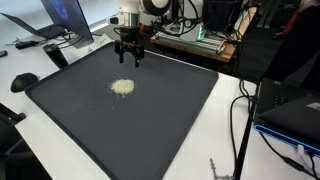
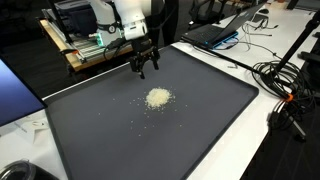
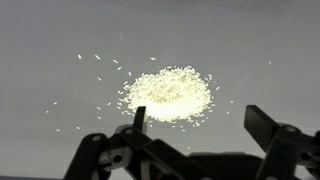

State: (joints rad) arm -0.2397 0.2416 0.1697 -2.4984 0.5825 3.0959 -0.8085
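While hovering apart from it, the black two-finger gripper (image 1: 128,62) is standing wide open and empty. The small roundish pile of pale grains (image 1: 122,87) is lying mid-mat on the dark grey mat (image 1: 60,110), just ahead of the fingers (image 3: 140,112), with no clear long axis.

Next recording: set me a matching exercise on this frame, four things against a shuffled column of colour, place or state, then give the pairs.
Things:
1. pincer
2. grain pile
3. mat
4. cables

Descriptions:
A. dark grey, lying flat under the pile
B. open, above the mat, holding nothing
C. black, tangled beside the mat
D. pale, heaped, with loose grains scattered around it

Pairs: 1-B, 2-D, 3-A, 4-C.
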